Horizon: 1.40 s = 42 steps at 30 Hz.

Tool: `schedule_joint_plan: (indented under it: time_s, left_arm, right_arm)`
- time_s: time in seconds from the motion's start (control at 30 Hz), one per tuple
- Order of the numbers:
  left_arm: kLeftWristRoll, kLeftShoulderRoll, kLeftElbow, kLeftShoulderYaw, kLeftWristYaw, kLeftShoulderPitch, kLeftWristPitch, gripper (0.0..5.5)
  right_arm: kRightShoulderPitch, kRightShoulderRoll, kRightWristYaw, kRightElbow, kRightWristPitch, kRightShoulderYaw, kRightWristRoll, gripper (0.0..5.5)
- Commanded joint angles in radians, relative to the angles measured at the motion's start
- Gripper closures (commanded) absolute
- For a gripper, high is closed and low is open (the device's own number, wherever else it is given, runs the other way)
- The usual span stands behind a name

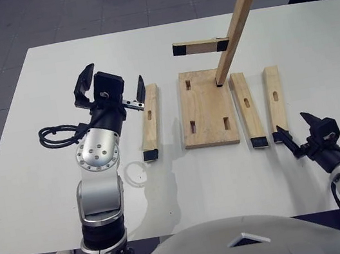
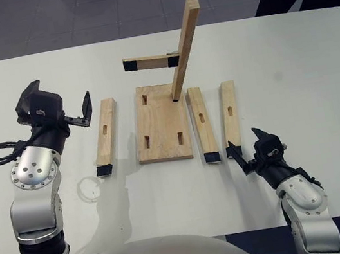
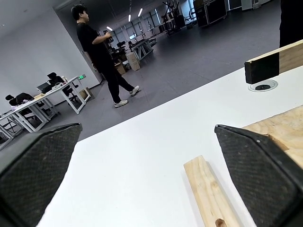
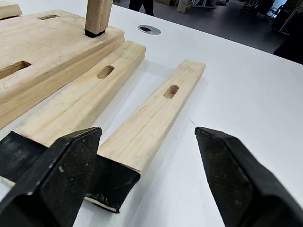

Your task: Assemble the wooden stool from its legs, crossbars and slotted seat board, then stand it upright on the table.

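Slotted seat board (image 1: pixel 205 111) lies flat on the white table (image 1: pixel 31 156). An upright leg (image 1: pixel 235 31) is planted in its 1 o'clock slot and leans, with a crossbar (image 1: pixel 199 46) jutting from it toward 9 o'clock. A lone leg (image 1: pixel 150 120) lies at the board's 9 o'clock, an inner leg (image 1: pixel 247 107) and an outer leg (image 1: pixel 274 100) at 3 o'clock. The left gripper (image 1: pixel 112 84) hovers wide and empty by the lone leg's far end.

Right eye view: the right gripper (image 2: pixel 246 145) gapes, empty, at the outer leg's black-capped near end.

Left wrist view: the lone leg's end lies between spread pads (image 3: pixel 38 165).

Right wrist view: the outer leg's cap sits between the parted fingers.
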Motion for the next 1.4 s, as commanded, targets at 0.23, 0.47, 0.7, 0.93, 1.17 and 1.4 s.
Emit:
schedule_joint_plan:
  time_s: [0.23, 0.47, 0.7, 0.93, 1.17, 1.4]
  left_arm:
    - [-0.001, 0.007, 0.030, -0.005, 0.005, 0.010, -0.023, 0.30]
    - [-0.008, -0.002, 0.038, -0.002, 0.006, 0.016, -0.019, 0.30]
    - [-0.009, -0.008, 0.040, -0.014, 0.011, 0.040, -0.037, 0.30]
    - [-0.006, -0.020, 0.041, -0.022, 0.025, 0.046, -0.036, 0.30]
    - [-0.008, -0.020, 0.030, -0.031, 0.026, 0.062, -0.030, 0.30]
    - [-0.010, -0.017, 0.036, -0.027, 0.025, 0.059, -0.031, 0.30]
  right_arm:
    - [-0.044, -0.034, -0.002, 0.071, 0.126, 0.011, -0.001, 1.86]
    - [-0.219, -0.178, -0.068, 0.294, 0.132, -0.108, -0.083, 1.86]
    - [-0.307, -0.148, -0.050, 0.247, 0.130, -0.121, -0.027, 1.86]
    - [-0.323, -0.129, -0.107, 0.366, 0.140, -0.159, -0.043, 1.86]
    - [-0.341, -0.088, -0.071, 0.497, 0.235, -0.178, 0.037, 1.86]
    - [-0.366, -0.084, 0.012, 0.521, 0.412, -0.185, 0.179, 2.67]
